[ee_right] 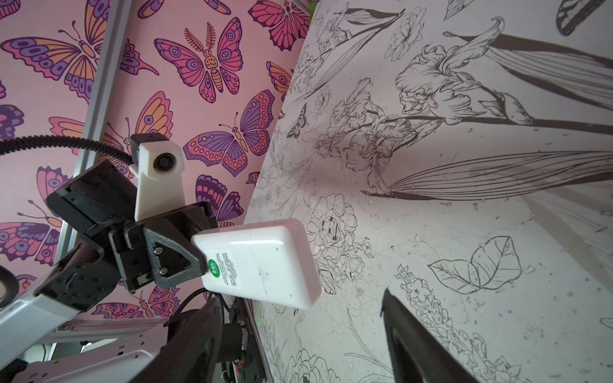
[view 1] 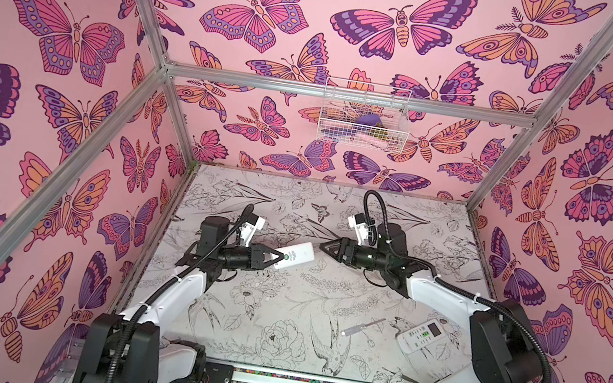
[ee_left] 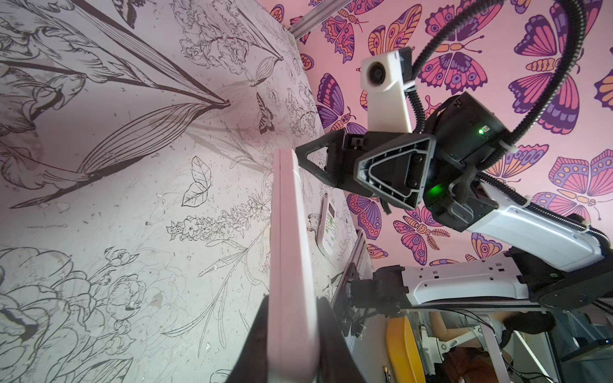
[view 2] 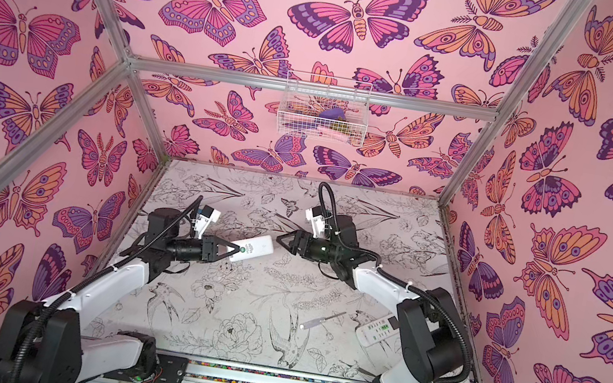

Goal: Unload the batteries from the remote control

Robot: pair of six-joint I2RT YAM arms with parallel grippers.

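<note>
My left gripper (view 1: 278, 258) (view 2: 233, 252) is shut on one end of a white remote control (view 1: 296, 256) (view 2: 253, 249) and holds it above the table with its back up. A green sticker and the seam of a closed rear cover show on the remote control (ee_right: 258, 262). In the left wrist view, the remote control (ee_left: 288, 248) appears edge-on between the dark fingers (ee_left: 262, 335). Facing the remote's free end, just beyond it, my right gripper (view 1: 323, 247) (view 2: 280, 238) (ee_right: 300, 295) is open, with nothing between its fingers. The batteries are hidden.
A second white remote with a screen and green buttons (view 1: 424, 334) (view 2: 378, 331) (ee_left: 328, 222) lies at the table's right, near the right arm. A clear-handled screwdriver (view 1: 362, 327) (view 2: 321, 318) lies beside it. A wire basket (view 1: 363, 115) (view 2: 325, 109) hangs on the back wall.
</note>
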